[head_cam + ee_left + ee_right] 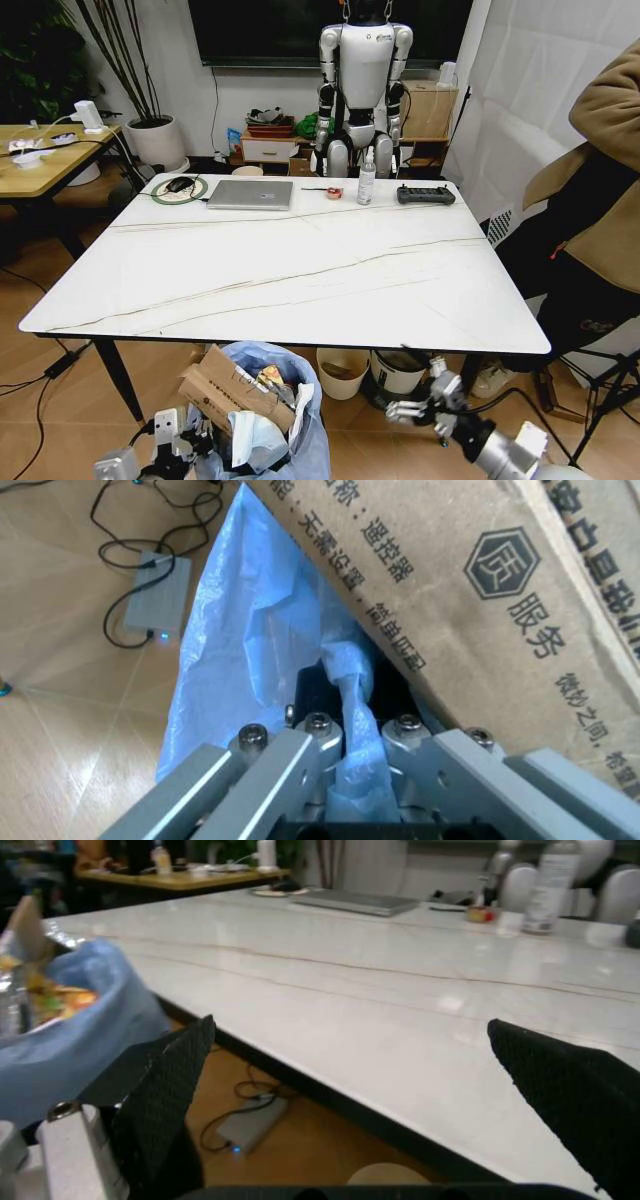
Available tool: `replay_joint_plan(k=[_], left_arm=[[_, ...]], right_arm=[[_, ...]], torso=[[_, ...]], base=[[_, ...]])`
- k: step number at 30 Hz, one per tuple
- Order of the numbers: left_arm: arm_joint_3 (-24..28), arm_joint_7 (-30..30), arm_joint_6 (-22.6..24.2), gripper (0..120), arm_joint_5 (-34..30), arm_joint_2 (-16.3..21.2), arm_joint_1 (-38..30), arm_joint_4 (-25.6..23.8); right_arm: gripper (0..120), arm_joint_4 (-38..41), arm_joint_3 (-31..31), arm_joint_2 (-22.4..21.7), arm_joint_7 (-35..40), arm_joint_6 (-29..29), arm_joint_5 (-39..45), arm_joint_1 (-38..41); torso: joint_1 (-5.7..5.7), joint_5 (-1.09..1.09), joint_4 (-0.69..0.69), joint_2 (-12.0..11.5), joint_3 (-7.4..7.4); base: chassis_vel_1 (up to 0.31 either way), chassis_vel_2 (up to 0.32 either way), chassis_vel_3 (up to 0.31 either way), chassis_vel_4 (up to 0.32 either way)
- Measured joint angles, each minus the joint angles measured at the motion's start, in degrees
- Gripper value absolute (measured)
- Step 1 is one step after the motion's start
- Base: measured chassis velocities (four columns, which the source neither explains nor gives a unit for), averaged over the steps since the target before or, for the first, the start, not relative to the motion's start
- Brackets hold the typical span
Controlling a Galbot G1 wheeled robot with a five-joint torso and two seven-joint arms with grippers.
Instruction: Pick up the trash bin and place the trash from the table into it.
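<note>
The trash bin [275, 420] sits low in front of the robot, just past the near edge of the table [290, 265]. It has a crinkly pale-blue bag around it. It is stuffed full. A big brown cardboard piece [215, 395] sticks up out of it, with some tissues and wrappers beside it.

The left gripper [185, 440] is at the near left side of the bin. In the left wrist view its grey fingers [290, 761] are squeezed close together on a fold of the blue bag [250, 637], so it has hold of the bin by its rim. The cardboard with printed letters [500, 592] leans right over the fingers.

The right gripper [415, 405] hangs in the air to the right of the bin, below the table's front edge. Its fingers are spread wide apart and hold nothing. In the right wrist view the two black pads [165, 1087] stand far from each other, with the white table top [400, 990] between them.

On the far side of the table lie a silver laptop [250, 193], a small bottle [366, 178] and a black remote controller [425, 195].
</note>
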Motion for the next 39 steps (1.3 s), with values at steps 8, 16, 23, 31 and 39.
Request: replay_joint_plan(k=[8, 16, 23, 31, 39], left_arm=[[0.29, 0.15, -0.2, 0, 0.51, -0.53, -0.7, 0.01], [1.05, 0.58, -0.42, 0, 0.52, 0.12, -2.08, 1.02], [1.98, 0.68, -0.6, 0, 0.31, 0.81, -3.67, 2.1], [2.58, 0.6, -0.61, 0, 0.37, 1.61, -2.74, 1.78], [1.73, 1.89, -1.2, 0, 0.34, 3.51, -0.4, 1.24]], right_arm=[[100, -3.1, 5.47, 11.54, 2.1, -1.63, -0.42, -1.78], [100, -2.75, 12.7, 18.68, 1.28, -1.22, -0.91, -6.36], [100, -3.44, 14.68, 23.69, 0.7, 0.36, -2.17, -11.04], [100, -4.99, 16.45, 26.62, -1.59, 1.81, -1.79, -13.49], [100, -5.05, 16.52, 26.74, -2.1, 1.79, -1.46, -13.39]], torso=[[0.0, 0.0, 0.01, 0.0, 0.0], [0.0, 0.0, 0.02, 0.0, 0.0], [-0.01, 0.0, 0.01, 0.0, 0.0], [-0.02, 0.02, 0.01, 0.0, 0.0], [-0.01, 0.01, 0.02, 0.0, 0.0]], base=[[0.0, 0.0, 0.0, 0.0], [0.0, 0.0, 0.0, 0.0], [0.0, 0.0, 0.0, 0.0], [0.0, 0.0, 0.0, 0.0], [0.0, 0.0, 0.0, 0.0]])
